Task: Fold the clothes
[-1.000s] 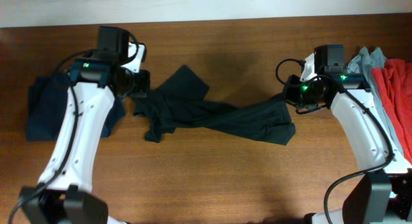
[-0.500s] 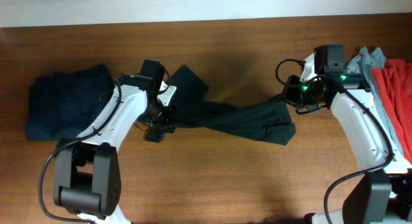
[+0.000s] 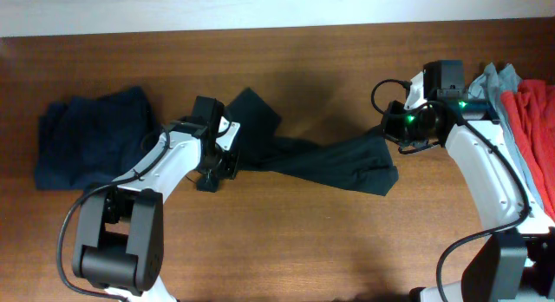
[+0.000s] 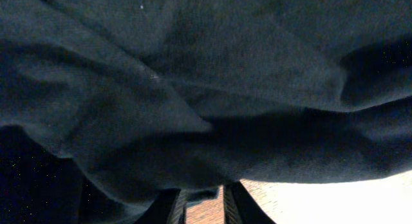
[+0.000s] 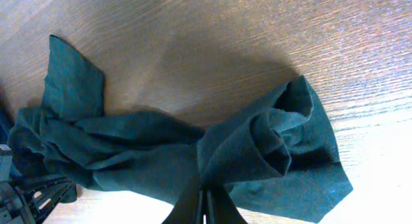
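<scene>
A black T-shirt [image 3: 303,163] lies twisted into a long band across the middle of the table. It fills the left wrist view [image 4: 193,89] and shows in the right wrist view [image 5: 161,153]. My left gripper [image 3: 215,163] is low at the shirt's left end. Its jaws [image 4: 205,201] stand a little apart with bare wood between them, and fabric lies over the tips. My right gripper [image 3: 392,137] is shut on the bunched right end of the shirt [image 5: 206,195]. No logo shows.
A navy garment [image 3: 87,146] lies crumpled at the left of the table. A pale grey-blue garment [image 3: 503,81] and a red one [image 3: 533,120] are piled at the right edge. The table's wood [image 3: 303,241] is bare in front of the shirt.
My left arm has swung right, from above the navy garment down to the black shirt's left end, uncovering the navy garment. My right arm and its hold have not moved.
</scene>
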Controlling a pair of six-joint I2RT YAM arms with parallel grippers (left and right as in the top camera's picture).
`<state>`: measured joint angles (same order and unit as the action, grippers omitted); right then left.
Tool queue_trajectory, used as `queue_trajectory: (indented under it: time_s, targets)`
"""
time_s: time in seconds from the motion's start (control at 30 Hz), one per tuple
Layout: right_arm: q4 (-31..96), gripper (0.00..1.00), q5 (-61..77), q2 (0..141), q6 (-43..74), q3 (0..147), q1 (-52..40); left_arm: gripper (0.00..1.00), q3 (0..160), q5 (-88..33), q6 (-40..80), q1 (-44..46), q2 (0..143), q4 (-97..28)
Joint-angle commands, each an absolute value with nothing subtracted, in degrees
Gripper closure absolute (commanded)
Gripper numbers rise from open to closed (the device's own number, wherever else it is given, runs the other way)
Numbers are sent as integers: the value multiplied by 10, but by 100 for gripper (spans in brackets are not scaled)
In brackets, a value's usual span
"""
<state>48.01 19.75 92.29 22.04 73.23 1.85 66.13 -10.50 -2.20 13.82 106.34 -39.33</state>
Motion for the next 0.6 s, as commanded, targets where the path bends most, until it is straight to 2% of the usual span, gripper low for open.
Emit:
queue_trajectory:
  time_s: [0.0,0.23,0.57]
  targets:
    - [480,96,192,913,215,742,15,78,655,-101,-41,139,1062,-395]
    - [478,96,192,913,215,742,15,72,598,-101,-42,139,1062,-373]
    - [477,96,192,913,215,742,15,72,588,-103,-41,139,1062,-287]
